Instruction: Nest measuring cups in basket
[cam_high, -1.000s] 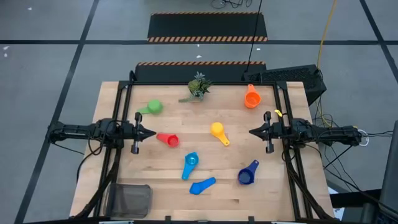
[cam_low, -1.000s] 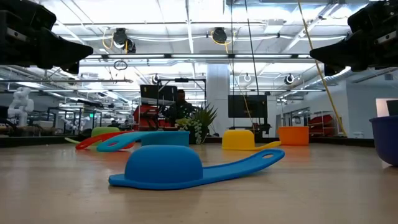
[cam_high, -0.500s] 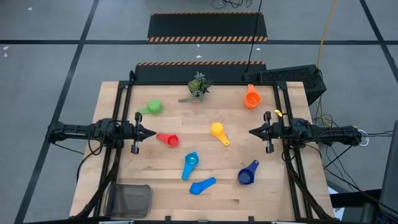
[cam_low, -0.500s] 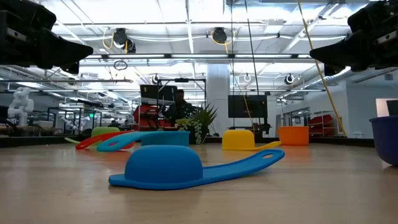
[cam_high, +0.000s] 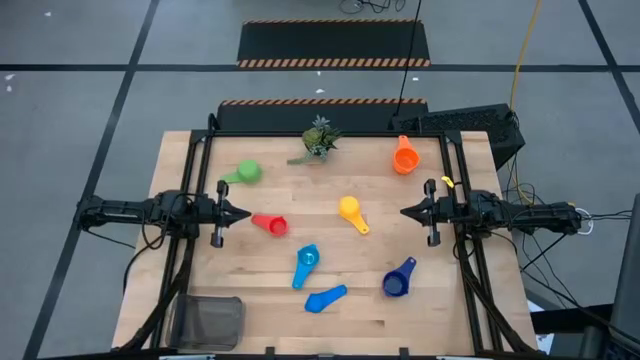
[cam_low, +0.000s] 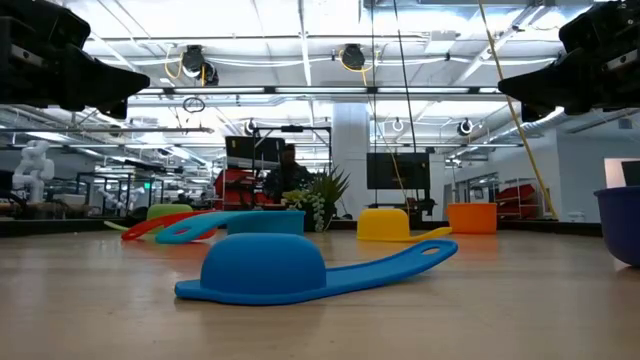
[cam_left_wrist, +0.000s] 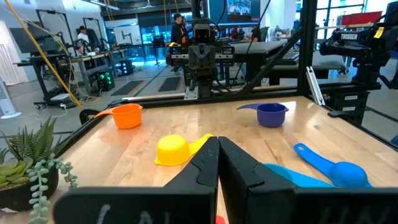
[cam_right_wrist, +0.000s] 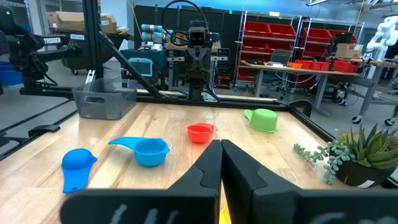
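We see seven measuring cups scattered over the wooden table (cam_high: 330, 310), none of them inside the basket (cam_high: 208, 322), a dark see-through mesh bin with rounded corners standing empty at the table's near left corner. Each cup is a small plastic scoop with a short handle: the green cup (cam_high: 246, 172) lies far left, the orange cup (cam_high: 404, 158) far right, the red cup (cam_high: 272, 224) just in front of the left gripper (cam_high: 243, 213), the yellow cup (cam_high: 350, 211) near the middle, the light blue cup (cam_high: 306, 263) and the blue cup (cam_high: 324, 298) toward the near edge, and the dark blue cup (cam_high: 397, 281) near right. We count no eighth cup in any view. A small leafy plant (cam_high: 318, 138) stands at the far edge. Both arms wait at mid-table, facing each other from opposite sides, well apart; the left gripper's fingers are pressed together on nothing, and so are those of the right gripper (cam_high: 407, 212). The high view alone gives us the whole layout. The low view shows what it cannot: the blue cup (cam_low: 290, 270) lies mouth down, domed bowl upward, handle lifted off the wood. The right wrist view shows the basket (cam_right_wrist: 104, 101) upright with nothing in it, and the red cup (cam_right_wrist: 200, 132) and green cup (cam_right_wrist: 262, 119) close to each other.
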